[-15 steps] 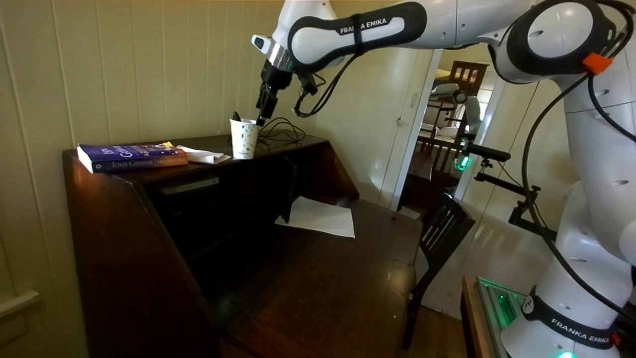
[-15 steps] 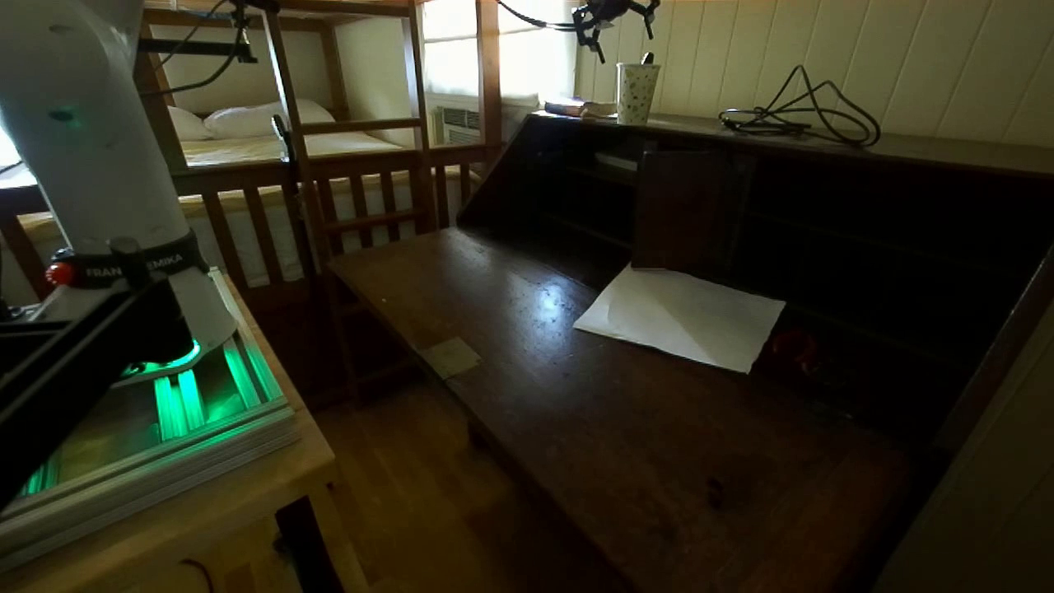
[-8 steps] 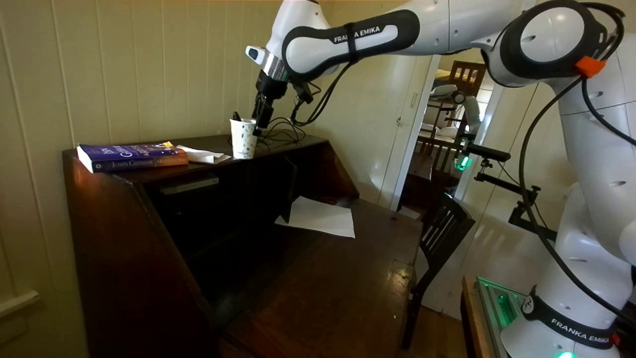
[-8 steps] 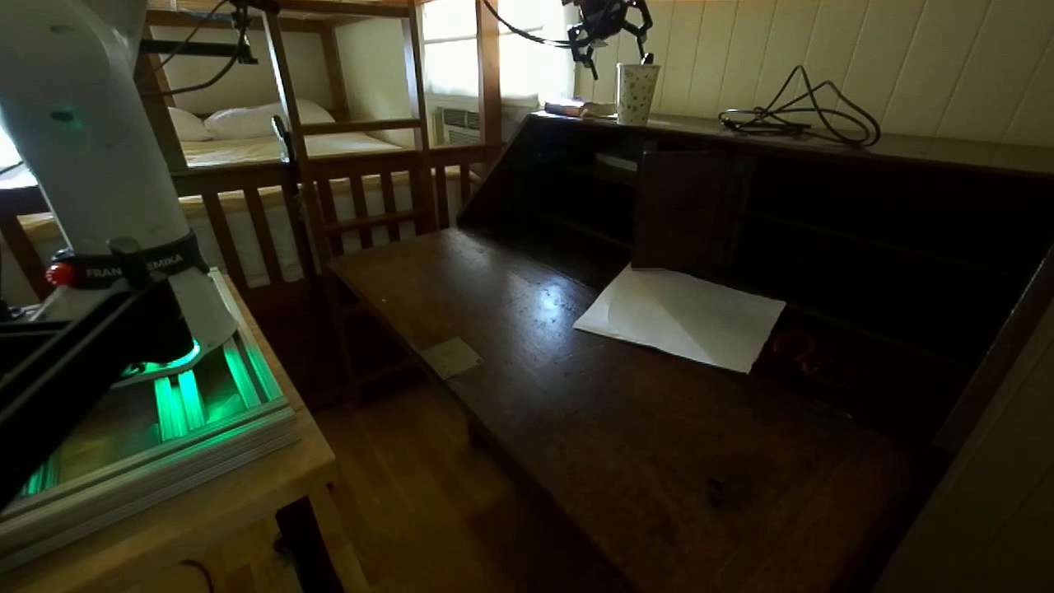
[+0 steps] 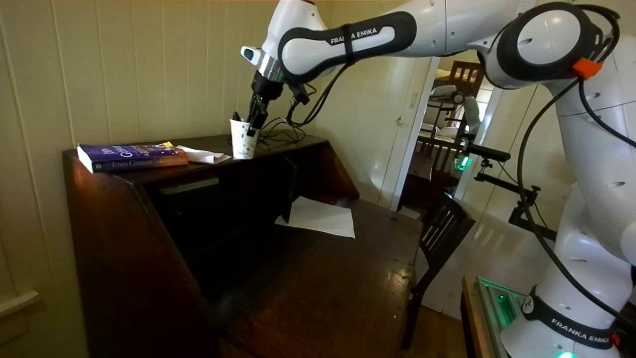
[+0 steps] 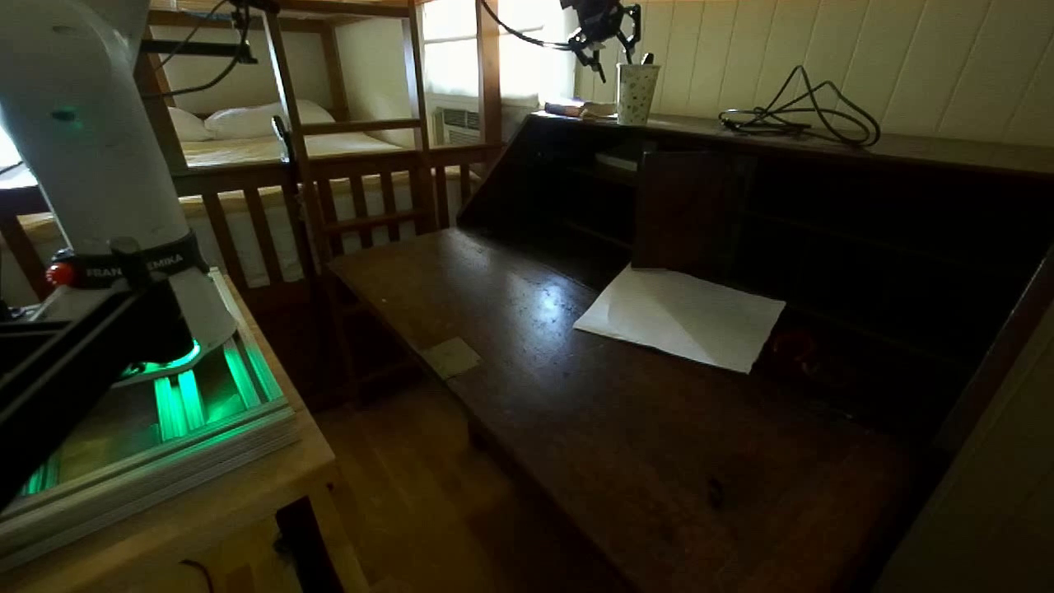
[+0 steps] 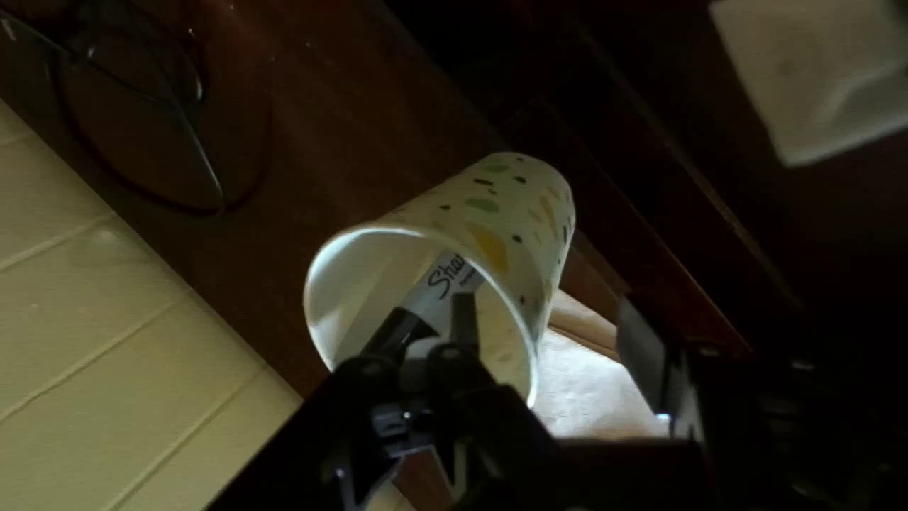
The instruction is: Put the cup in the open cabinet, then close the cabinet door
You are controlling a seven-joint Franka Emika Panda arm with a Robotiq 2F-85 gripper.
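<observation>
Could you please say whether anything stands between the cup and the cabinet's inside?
Yes: the cabinet top lies between the cup and the interior; below, the open cabinet door juts out and might crowd the path.

A White, Black-Trimmed Arm (image 5: 462, 27)

It is glossy and rounded. The oval, black-bordered forearm panel (image 5: 320, 50) bears FRANKA EMIKA lettering (image 5: 366, 34), crossed by a black strap (image 5: 348, 44). An orange clip (image 5: 587, 68) gathers black cables (image 5: 520, 164). A silver ring (image 5: 271, 68) tops the black, jointed hand (image 7: 550, 328). The black base collar (image 5: 566, 320) repeats the lettering; green light (image 5: 566, 355) glows below.
</observation>
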